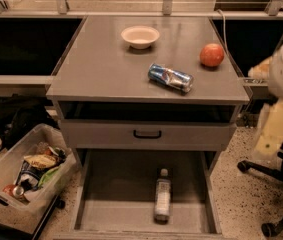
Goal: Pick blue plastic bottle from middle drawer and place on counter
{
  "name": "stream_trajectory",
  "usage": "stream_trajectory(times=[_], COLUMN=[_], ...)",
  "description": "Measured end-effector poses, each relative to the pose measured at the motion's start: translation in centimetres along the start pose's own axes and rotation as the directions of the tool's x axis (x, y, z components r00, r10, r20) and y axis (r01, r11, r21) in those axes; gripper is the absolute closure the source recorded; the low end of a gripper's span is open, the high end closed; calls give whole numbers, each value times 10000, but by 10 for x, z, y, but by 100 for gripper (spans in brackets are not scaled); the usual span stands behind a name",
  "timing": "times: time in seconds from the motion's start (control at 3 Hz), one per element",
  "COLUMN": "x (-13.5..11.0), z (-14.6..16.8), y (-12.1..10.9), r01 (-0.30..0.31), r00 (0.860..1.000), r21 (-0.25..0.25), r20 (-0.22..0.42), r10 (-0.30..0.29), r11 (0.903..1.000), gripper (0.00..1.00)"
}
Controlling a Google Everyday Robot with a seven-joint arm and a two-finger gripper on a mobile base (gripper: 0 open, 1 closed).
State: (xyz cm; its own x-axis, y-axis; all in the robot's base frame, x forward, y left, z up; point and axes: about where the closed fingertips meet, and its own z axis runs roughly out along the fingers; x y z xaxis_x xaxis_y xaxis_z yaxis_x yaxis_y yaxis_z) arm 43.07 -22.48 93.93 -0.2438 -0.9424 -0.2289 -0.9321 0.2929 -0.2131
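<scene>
The blue plastic bottle (162,200) lies flat on the floor of the open middle drawer (116,196), right of centre, with its white cap pointing to the back. The counter (101,64) is the grey cabinet top above it. My gripper (275,131) shows as a blurred pale yellow shape at the right edge, beside the cabinet's right side. It is well above and to the right of the bottle and touches nothing.
On the counter stand a white bowl (140,36), a red apple (212,54) and a crushed blue soda can (170,77). A shut drawer front with a black handle (147,133) sits above the open drawer. A bin of litter (26,174) stands left, an office chair base (273,184) right.
</scene>
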Motion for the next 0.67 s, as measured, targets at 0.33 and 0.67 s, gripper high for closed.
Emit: stream_trajectory(times=[0.33, 0.67], x=[37, 64], z=[80, 155], y=[33, 66], r01=[-676, -1377], r00=[9967, 9871], r21=[-1143, -3097], r20=[369, 355], r10=[723, 1561], r11=[9911, 9408], gripper=[0, 0])
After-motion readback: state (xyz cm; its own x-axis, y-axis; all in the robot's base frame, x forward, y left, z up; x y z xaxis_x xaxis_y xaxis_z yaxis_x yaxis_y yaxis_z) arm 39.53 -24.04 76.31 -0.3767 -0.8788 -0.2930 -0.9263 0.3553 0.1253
